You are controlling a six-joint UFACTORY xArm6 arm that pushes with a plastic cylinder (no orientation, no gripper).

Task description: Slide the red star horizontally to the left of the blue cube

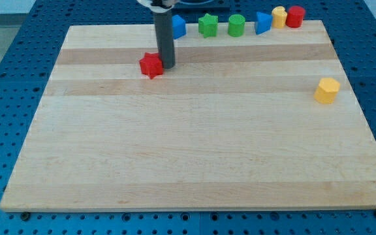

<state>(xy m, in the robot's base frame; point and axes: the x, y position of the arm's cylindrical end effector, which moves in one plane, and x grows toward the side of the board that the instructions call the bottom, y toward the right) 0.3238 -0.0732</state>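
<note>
The red star (151, 64) lies on the wooden board (194, 156) at the upper left. My tip (168, 66) rests on the board just at the star's right side, touching or nearly touching it. The blue cube (178, 26) sits near the board's top edge, above and to the right of the star, partly hidden behind my rod.
Along the top edge, right of the blue cube, stand a green star (207, 25), a green cylinder (236, 25), a blue wedge-shaped block (262, 23), a yellow block (279, 16) and a red cylinder (295, 16). A yellow hexagonal block (327, 90) sits at the right.
</note>
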